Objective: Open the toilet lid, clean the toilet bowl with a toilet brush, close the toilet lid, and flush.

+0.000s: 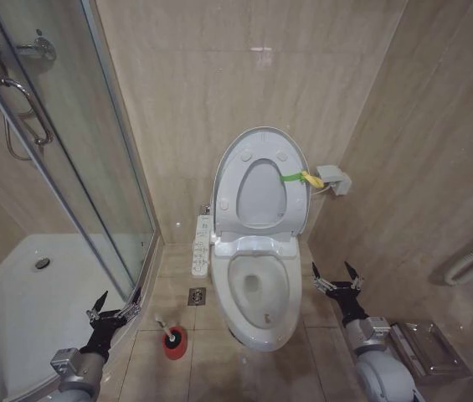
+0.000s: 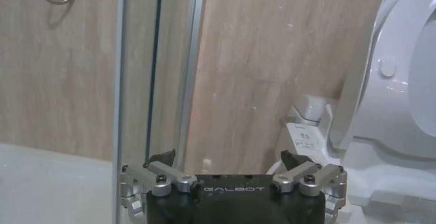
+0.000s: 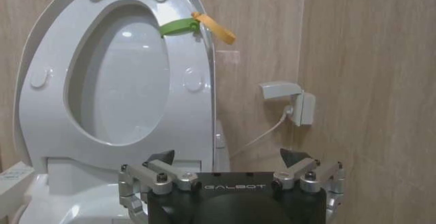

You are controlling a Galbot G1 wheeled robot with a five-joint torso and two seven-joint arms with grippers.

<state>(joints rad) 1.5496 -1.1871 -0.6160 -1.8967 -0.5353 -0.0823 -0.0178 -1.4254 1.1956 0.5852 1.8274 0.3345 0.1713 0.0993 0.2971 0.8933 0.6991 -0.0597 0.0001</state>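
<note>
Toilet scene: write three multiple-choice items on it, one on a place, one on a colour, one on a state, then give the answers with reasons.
1. Where does the toilet brush stand?
A. On the floor at the robot's left of the toilet bowl
B. Inside the bowl
C. In the left gripper

2. What colour is the cup holder under the brush?
A. Blue
B. Red
C. White

3. How is the toilet lid?
A. Shut over the bowl
B. Taken off and laid on the floor
C. Raised upright against the wall

Answers:
1 A: the brush sits in its holder on the tiles beside the bowl.
2 B: the cup is red.
3 C: lid and seat stand up and the bowl is uncovered; both the left and the right gripper hover with open, empty fingers.
</note>
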